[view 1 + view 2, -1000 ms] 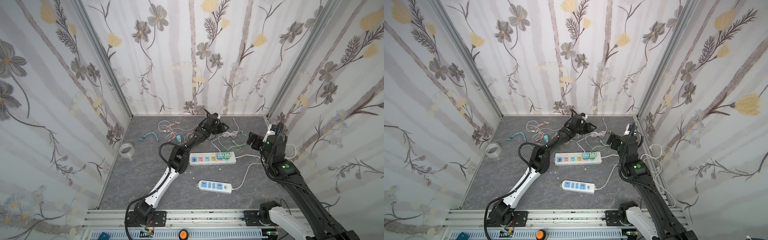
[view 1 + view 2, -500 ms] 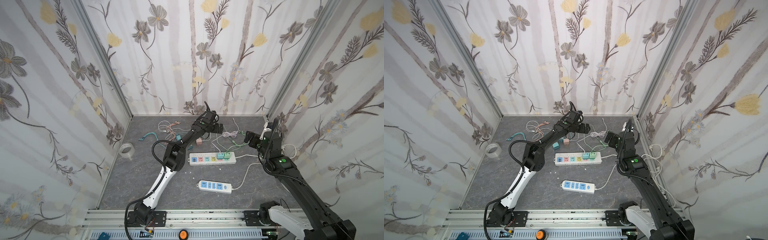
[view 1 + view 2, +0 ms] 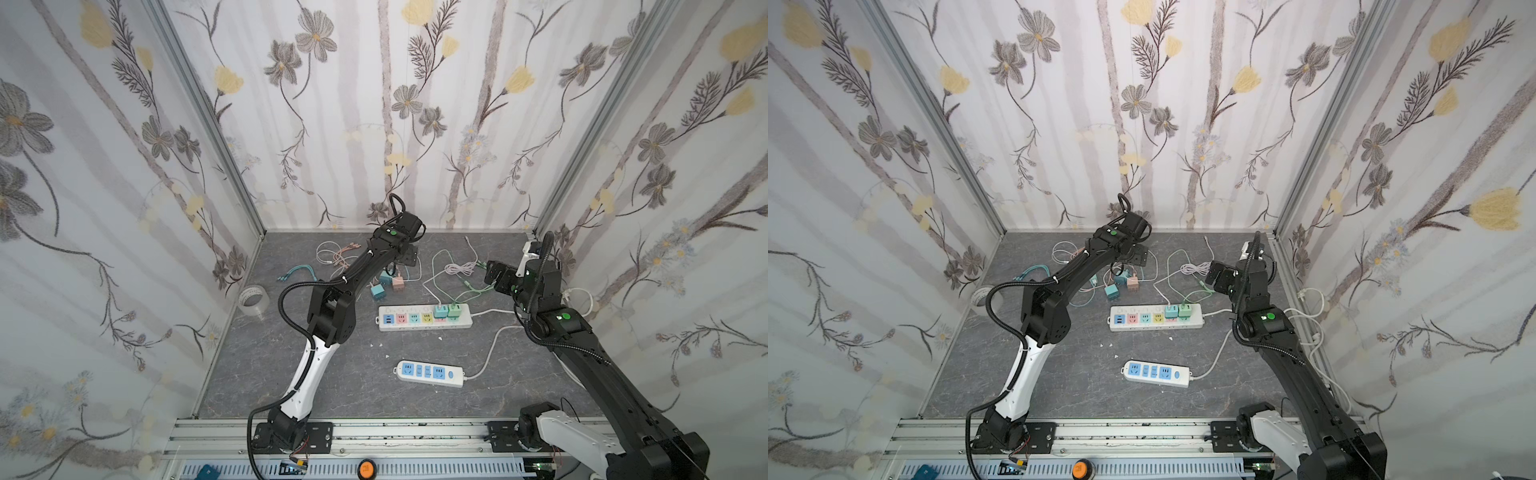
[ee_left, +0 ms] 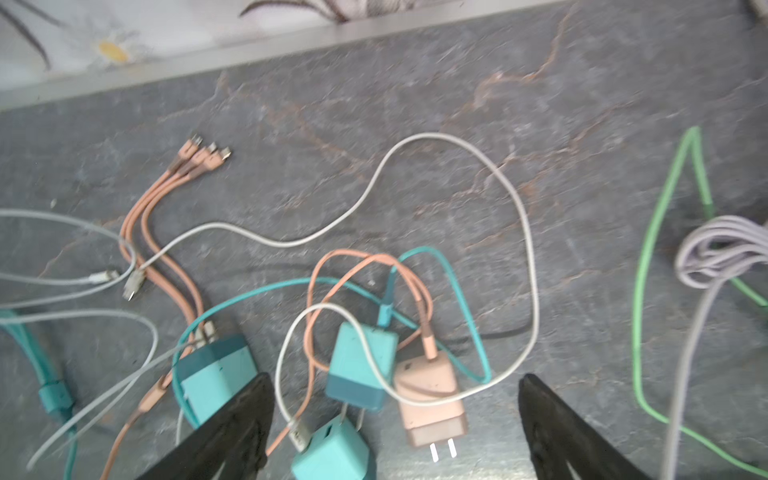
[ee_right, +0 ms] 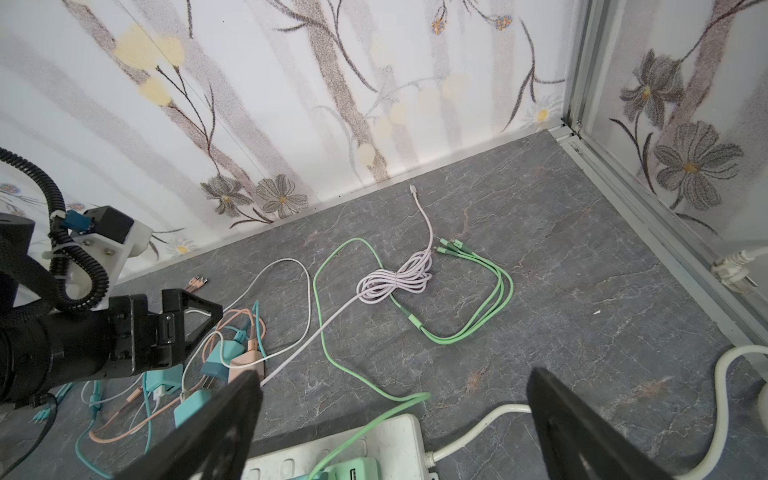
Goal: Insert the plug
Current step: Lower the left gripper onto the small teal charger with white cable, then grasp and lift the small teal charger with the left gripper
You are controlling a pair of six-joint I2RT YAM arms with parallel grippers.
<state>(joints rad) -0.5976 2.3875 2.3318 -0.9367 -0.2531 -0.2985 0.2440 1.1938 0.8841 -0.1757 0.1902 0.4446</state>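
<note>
In both top views my left gripper (image 3: 409, 254) (image 3: 1139, 255) hung near the back wall of the grey desk (image 3: 340, 374), just over a tangle of cables and loose chargers, while my right gripper (image 3: 492, 270) (image 3: 1217, 274) hovered to the right, behind the long power strip (image 3: 461, 322) (image 3: 1196, 322). A teal and a green adapter (image 3: 446, 310) sat plugged in at that strip's right end. The pink plug (image 3: 397, 283) (image 3: 1132, 282) lay on the desk behind the strip, apart from it, with a teal plug (image 3: 378, 291) just beside it. A second, shorter power strip (image 3: 428, 372) lay nearer the front, and a tape roll (image 3: 253, 297) stood by the left wall. In the left wrist view my left gripper (image 4: 395, 376) stood wide open with nothing held; the pink plug (image 4: 430, 399) lay between the spread fingers (image 4: 232, 428), prongs bare, touching a teal plug (image 4: 361, 368), with a white cable (image 4: 457, 145) looping over both. In the right wrist view my right gripper (image 5: 395, 376) was also wide open and empty, above the end of the long power strip (image 5: 386, 432), looking toward a coiled lilac cable (image 5: 395, 280) and a green cable (image 5: 478, 316) on the desk.
</note>
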